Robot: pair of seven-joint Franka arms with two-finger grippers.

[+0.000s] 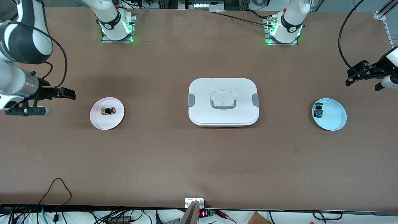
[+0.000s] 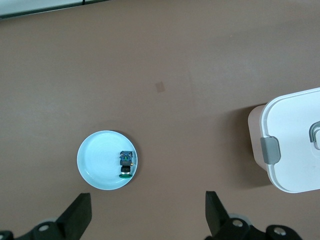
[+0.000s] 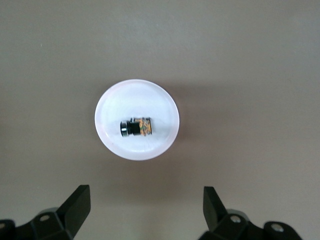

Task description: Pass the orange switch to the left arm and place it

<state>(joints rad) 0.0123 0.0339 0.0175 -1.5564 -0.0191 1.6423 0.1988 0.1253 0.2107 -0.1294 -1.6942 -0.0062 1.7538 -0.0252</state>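
Note:
The orange switch [image 1: 108, 110] [image 3: 136, 127] lies on its side on a small pale pink plate [image 1: 100, 120] [image 3: 150, 100] toward the right arm's end of the table. My right gripper [image 1: 67, 93] [image 3: 145, 196] hangs open and empty over the bare table beside that plate, clear of the switch. The white lidded box [image 1: 223, 101] [image 2: 295, 140] stands mid-table between the two plates. My left gripper [image 1: 350, 80] [image 2: 147, 200] hangs open and empty over the table at the left arm's end, beside a light blue plate [image 1: 335, 117] [image 2: 97, 160].
A small switch with blue and green parts [image 1: 318, 110] [image 2: 126, 163] rests on the light blue plate. Cables and a small device lie along the table edge nearest the front camera. Brown tabletop stretches around the box.

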